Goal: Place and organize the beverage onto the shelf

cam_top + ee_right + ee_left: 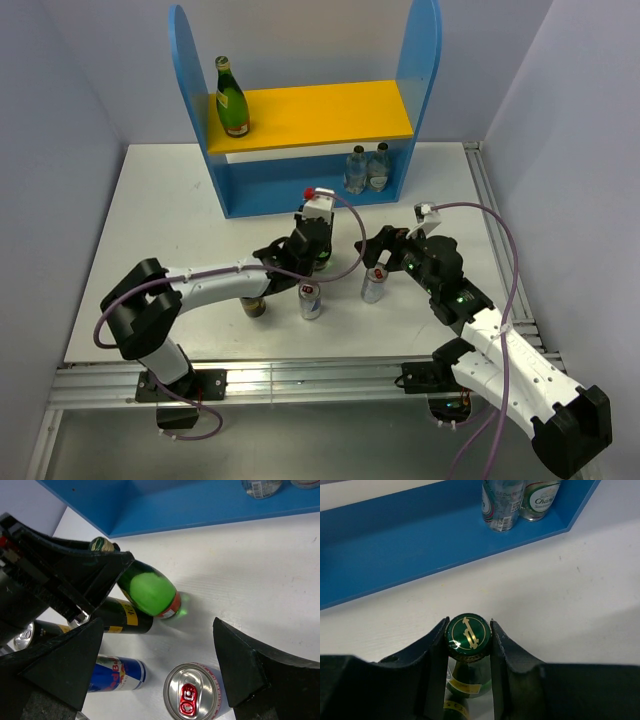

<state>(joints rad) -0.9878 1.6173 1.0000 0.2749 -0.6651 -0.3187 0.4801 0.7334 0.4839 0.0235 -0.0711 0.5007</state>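
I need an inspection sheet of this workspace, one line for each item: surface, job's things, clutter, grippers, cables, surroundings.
Surface: white table, bare parts look clean.
Job's things: shelf; green bottle upright on its yellow board; two clear bottles on its lower level, right side; on the table a second green bottle, blue can, silver can, two dark cans.
Clutter: nothing seen.
Grippers: left gripper, fingers shut on the second green bottle's cap; right gripper open, near the silver can, not touching it.
Cables: purple cables loop along both arms.
Surroundings: pale walls on three sides; metal rails at the near edge.
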